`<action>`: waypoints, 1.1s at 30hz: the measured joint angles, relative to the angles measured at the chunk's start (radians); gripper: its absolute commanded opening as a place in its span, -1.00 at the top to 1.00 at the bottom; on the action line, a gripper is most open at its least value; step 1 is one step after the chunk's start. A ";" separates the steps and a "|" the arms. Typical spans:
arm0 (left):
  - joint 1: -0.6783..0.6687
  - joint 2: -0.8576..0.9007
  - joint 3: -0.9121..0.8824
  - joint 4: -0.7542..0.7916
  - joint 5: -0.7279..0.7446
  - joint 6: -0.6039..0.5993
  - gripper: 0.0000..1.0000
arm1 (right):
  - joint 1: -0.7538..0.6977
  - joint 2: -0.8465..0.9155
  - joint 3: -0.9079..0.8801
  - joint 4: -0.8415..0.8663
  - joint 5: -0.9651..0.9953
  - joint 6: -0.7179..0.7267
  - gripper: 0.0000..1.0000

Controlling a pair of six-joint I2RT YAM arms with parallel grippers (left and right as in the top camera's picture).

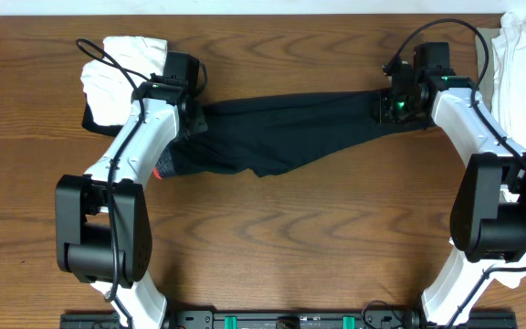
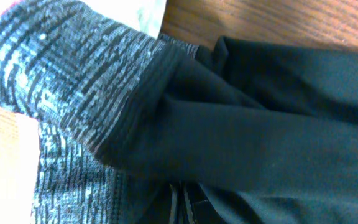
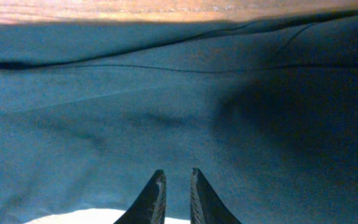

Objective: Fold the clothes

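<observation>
Right wrist view: the right end effector (image 3: 176, 177) is closed to a narrow slit, tips down on the dark leg fabric of the leggings (image 3: 166, 106). This is judged to be no hold on the leg end. The left end effector (image 1: 193, 111) is fully closed, and the grey waistband (image 2: 73, 81) is bunched up against it, so it grips the waist end.

The leggings lie drawn out across the worktop (image 1: 290, 238) between the two end effectors, waist at the left, legs running right. The lower edge hangs slack at mid-length.

Handling, as judged:
- Light, limp and stretchy. The fabric holds no shape and will drape from any hold.
- The thin knit may creep out of a narrow pinch. Take both layers.
- The waistband is thicker and textured, so it is the firmest hold. At the far end, hold the leg hems.
- Not fragile.

A white garment (image 1: 121, 68) lies just beside the left end effector. A white pile (image 1: 523, 50) lies at the right edge of the worktop.
</observation>
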 measured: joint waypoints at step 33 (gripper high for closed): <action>0.002 0.012 0.000 0.127 0.000 0.063 0.88 | 0.001 0.000 -0.002 0.007 0.000 0.000 0.70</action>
